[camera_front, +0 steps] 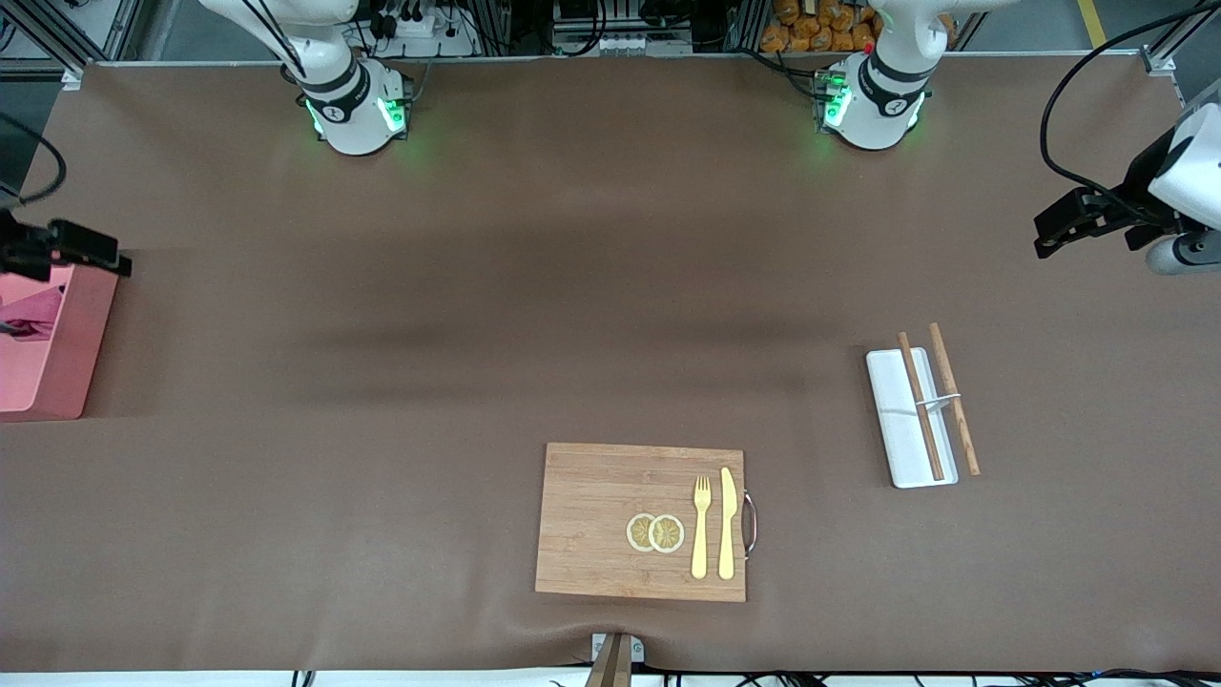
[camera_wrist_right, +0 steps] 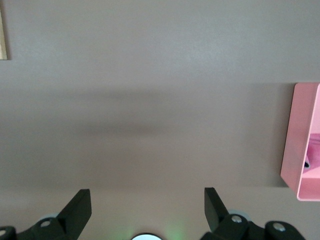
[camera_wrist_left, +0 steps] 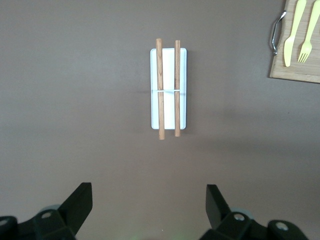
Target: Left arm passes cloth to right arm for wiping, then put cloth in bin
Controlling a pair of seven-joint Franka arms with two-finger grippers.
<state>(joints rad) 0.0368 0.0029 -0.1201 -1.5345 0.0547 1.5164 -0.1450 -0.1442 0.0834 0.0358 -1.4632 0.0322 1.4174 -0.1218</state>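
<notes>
Only front and right wrist views show cloth (camera_front: pixel 31 315) inside bin (camera_front: pixel 59 367).

The bin (camera_front: pixel 48 353) is cut off by the front view's edge, and only a fold of the cloth (camera_front: pixel 33 315) shows above its wall.

The front camera is looking down from high across the bench (camera_front: pixel 610 286), facing both robot bases along its top edge. The left wrist camera is looking straight down, from well above, on the white tray (camera_wrist_left: pixel 168 88) and the board's edge (camera_wrist_left: pixel 295 75), both shared with the front view. The right wrist camera is sharing the pink bin (camera_wrist_right: pixel 300 140) with it.
</notes>
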